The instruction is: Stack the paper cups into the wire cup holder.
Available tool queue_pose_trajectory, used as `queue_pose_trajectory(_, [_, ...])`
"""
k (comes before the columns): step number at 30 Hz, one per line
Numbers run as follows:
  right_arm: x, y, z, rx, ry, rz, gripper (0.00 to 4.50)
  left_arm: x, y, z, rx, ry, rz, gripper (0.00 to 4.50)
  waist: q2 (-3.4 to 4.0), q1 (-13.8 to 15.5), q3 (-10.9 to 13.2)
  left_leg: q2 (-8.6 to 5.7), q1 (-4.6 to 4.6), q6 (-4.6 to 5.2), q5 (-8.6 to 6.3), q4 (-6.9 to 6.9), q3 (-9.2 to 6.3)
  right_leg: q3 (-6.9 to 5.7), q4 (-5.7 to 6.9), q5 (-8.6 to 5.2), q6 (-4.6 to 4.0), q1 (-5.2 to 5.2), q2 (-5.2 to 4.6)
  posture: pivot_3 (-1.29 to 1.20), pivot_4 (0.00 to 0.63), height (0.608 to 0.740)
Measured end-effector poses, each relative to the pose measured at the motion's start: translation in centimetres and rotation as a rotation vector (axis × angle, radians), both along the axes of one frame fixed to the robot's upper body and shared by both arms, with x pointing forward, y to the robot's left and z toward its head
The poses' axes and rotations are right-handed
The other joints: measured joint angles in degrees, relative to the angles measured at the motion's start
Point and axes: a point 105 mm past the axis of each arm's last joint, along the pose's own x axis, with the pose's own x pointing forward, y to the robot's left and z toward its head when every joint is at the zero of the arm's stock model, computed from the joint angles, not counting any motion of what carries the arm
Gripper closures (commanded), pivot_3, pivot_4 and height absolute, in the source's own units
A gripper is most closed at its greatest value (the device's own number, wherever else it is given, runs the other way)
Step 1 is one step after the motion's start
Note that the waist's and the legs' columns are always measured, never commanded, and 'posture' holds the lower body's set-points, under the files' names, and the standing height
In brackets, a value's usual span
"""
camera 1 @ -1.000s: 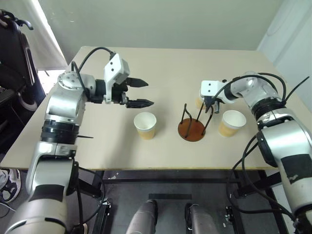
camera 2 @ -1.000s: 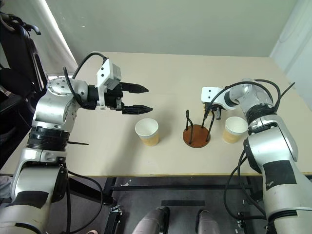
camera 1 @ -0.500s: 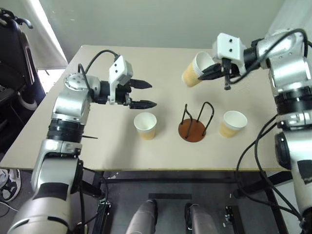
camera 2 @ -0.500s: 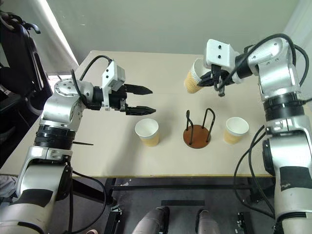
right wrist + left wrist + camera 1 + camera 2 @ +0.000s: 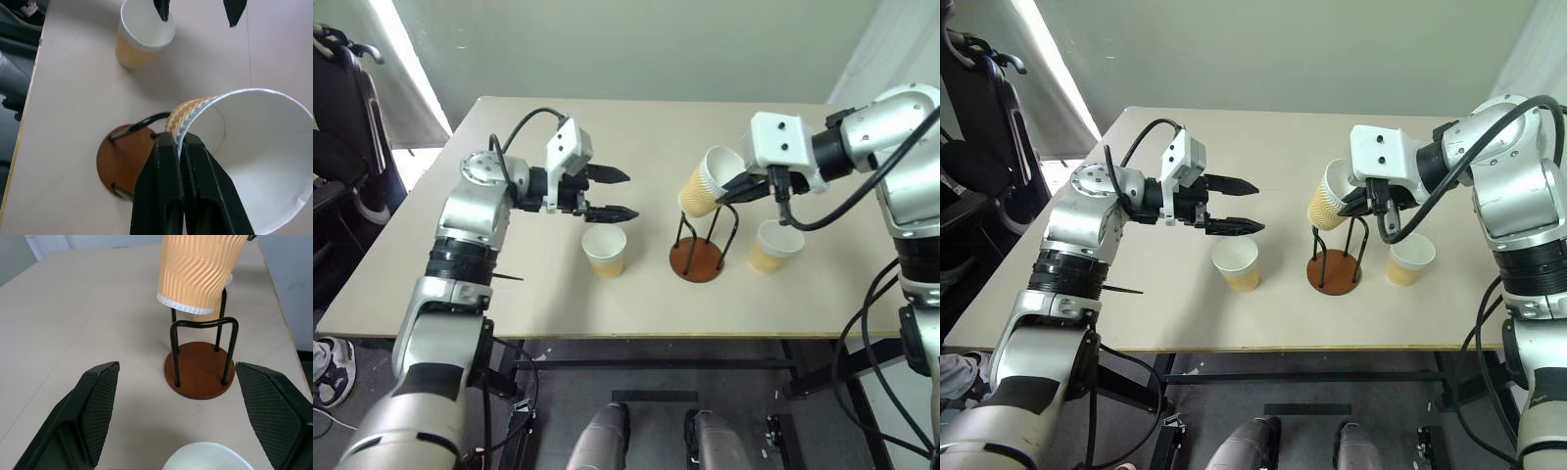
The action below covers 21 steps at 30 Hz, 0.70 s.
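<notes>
Cup number one, the held paper cup, hangs in the air tilted, its long axis leaning: the white rim points up and toward the right arm, and the narrow bottom points down toward the robot's left. It is just above the wire cup holder, whose brown disc base sits on the table with its black wire loops standing upright. The cup is not yet inside the loops.

The right gripper is closed on this cup: its two black fingers pinch the wall at the rim, one inside and one outside, pressed tightly together.

The left gripper is spread wide and holds nothing. It points sideways toward the holder and hovers over the table, just above and behind the second paper cup, without touching it. This cup stands upright, mouth up, near the holder on the robot's left side.

A third paper cup stands upright too, just beside the holder on the robot's right side, under the right arm. Both standing cups are apart from the holder base. Between the held cup and the holder loops nothing stands in the way.
</notes>
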Motion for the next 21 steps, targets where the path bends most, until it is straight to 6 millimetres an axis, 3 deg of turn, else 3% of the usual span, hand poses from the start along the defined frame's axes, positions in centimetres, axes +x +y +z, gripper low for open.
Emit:
queue_pose_trajectory(7, [0.3,-1.2,-1.7,-0.084,0.023,-0.002,4.46,0.0,0.0,0.0,0.000,0.001,0.000,0.42,-0.01,-0.01,0.00,0.00,-0.04,0.24,0.15,0.00,0.05,0.01,-0.04,-0.07,0.14,0.00,0.00,0.00,0.150,0.740])
queue_pose_trajectory(15, [0.1,-1.0,-2.5,-0.122,0.035,0.033,4.46,0.0,0.0,0.0,0.000,0.001,0.001,0.42,-0.01,0.00,0.00,0.00,-0.05,0.31,0.14,0.00,0.05,0.01,-0.06,-0.14,0.26,0.00,0.00,0.00,0.150,0.740])
queue_pose_trajectory(20, [0.1,-0.5,-2.7,-0.112,0.044,0.042,3.03,0.0,0.0,0.0,0.000,0.001,0.002,0.42,-0.01,0.00,0.00,0.00,-0.03,0.31,0.14,0.00,0.05,0.01,-0.04,-0.14,0.26,0.00,0.00,0.00,0.150,0.740])
queue_pose_trajectory(21, [0.2,-0.2,-2.8,-0.096,0.051,0.040,3.03,0.0,0.0,0.0,0.000,0.001,0.003,0.42,-0.01,-0.01,-0.01,0.00,-0.02,0.31,0.14,0.00,0.05,0.01,-0.03,-0.14,0.26,0.00,0.00,0.00,0.150,0.740])
